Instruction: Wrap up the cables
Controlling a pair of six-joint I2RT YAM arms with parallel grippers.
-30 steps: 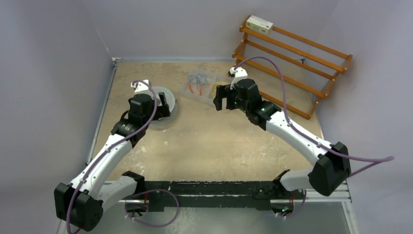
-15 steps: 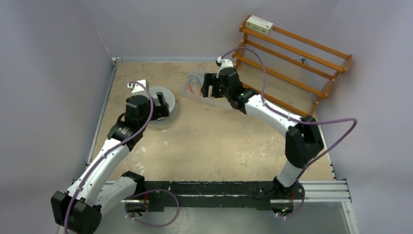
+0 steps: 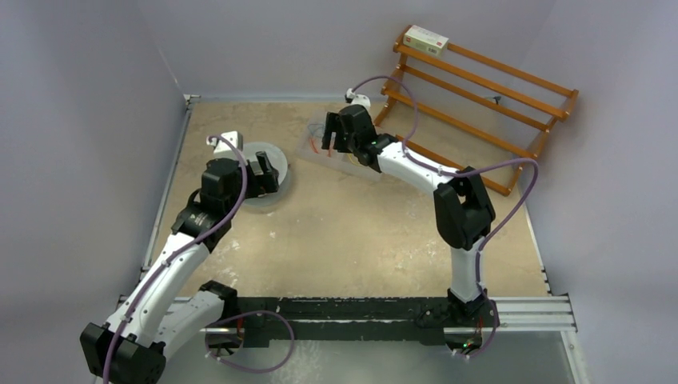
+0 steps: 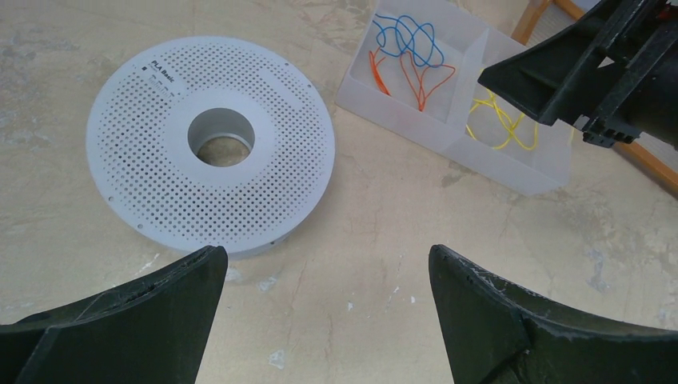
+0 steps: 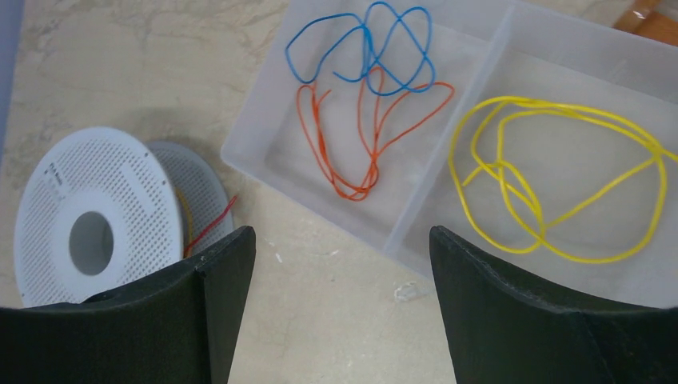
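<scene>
The yellow cable (image 5: pixel 501 166) lies loosely looped in the right compartment of a clear plastic tray (image 5: pixel 448 152). It also shows in the left wrist view (image 4: pixel 505 122). A white perforated spool (image 4: pixel 209 144) lies flat on the table left of the tray, and the right wrist view (image 5: pixel 96 216) shows a little red and yellow wire between its flanges. My right gripper (image 5: pixel 340 234) is open and empty, hovering over the tray's near edge (image 3: pixel 332 136). My left gripper (image 4: pixel 326 254) is open and empty, just beside the spool (image 3: pixel 264 178).
Blue wire (image 5: pixel 368 48) and red wire (image 5: pixel 352 160) lie in the tray's left compartment. A wooden rack (image 3: pixel 480 96) with a small box (image 3: pixel 425 38) on top stands at the back right. Purple walls close off the table at the back and left.
My right arm has swung left and farther out, bringing its gripper from right of the tray to above it. My left arm has shifted only slightly by the spool.
</scene>
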